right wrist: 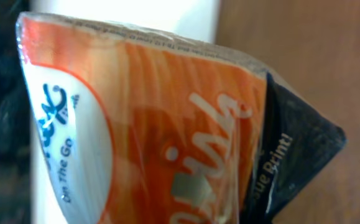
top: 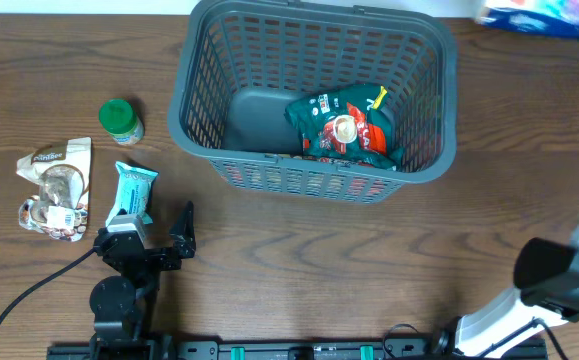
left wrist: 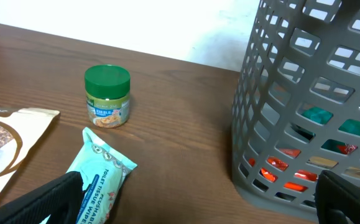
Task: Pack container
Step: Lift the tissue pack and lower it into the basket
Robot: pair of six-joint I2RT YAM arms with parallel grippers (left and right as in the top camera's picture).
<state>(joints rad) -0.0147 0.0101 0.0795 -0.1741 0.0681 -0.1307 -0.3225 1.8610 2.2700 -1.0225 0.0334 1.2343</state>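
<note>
The dark grey slotted basket (top: pixel 314 175) stands at the back middle of the table and holds a green and red snack packet (top: pixel 347 125). It also shows in the left wrist view (left wrist: pixel 304 124). My left gripper (top: pixel 159 235) is open and empty low over the table, its left finger beside a teal wipes pack (top: pixel 132 192); its jaws (left wrist: pixel 192 211) and the pack (left wrist: pixel 102 180) show in the left wrist view. An orange and white packet (right wrist: pixel 148 130) fills the right wrist view, held off the table. The right fingers are hidden behind it.
A green-lidded jar (top: pixel 121 120) stands left of the basket (left wrist: pixel 107 96). A beige and clear snack bag (top: pixel 57 185) lies at the far left. A blurred blue and white packet (top: pixel 539 15) shows at the top right edge. The right arm (top: pixel 569 275) stands at the front right.
</note>
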